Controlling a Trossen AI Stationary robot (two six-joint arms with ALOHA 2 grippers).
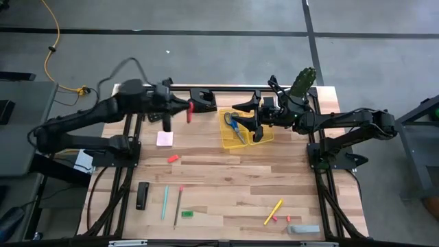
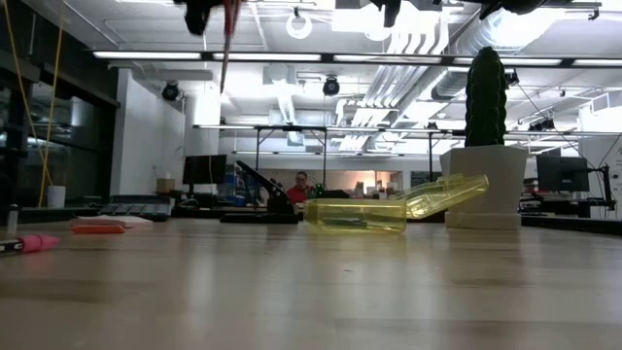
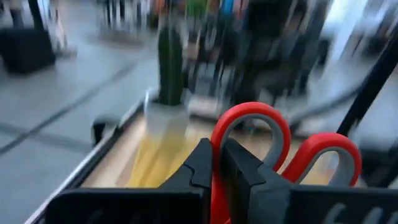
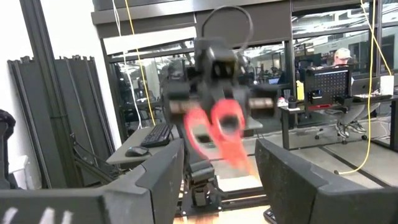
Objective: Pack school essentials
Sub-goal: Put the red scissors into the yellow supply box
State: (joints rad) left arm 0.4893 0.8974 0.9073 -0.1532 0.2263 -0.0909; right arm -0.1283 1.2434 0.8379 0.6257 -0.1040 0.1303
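**Scissors aloft, case waiting**

Wooden counter (image 1: pixel 226 178) below, my left claw (image 3: pixel 217 171) pinches the red scissors (image 3: pixel 261 140) by a handle loop, raised left of the yellow case (image 1: pixel 245 128). Stiff, light, slick plastic; they may swing. My right claw (image 4: pixel 217 186) hovers wide over the case.

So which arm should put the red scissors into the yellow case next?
Left. Its gripper is already shut on the red scissors, held in the air just beside the yellow case. The right gripper hangs open and empty over the case, so it would probably need a handover first.
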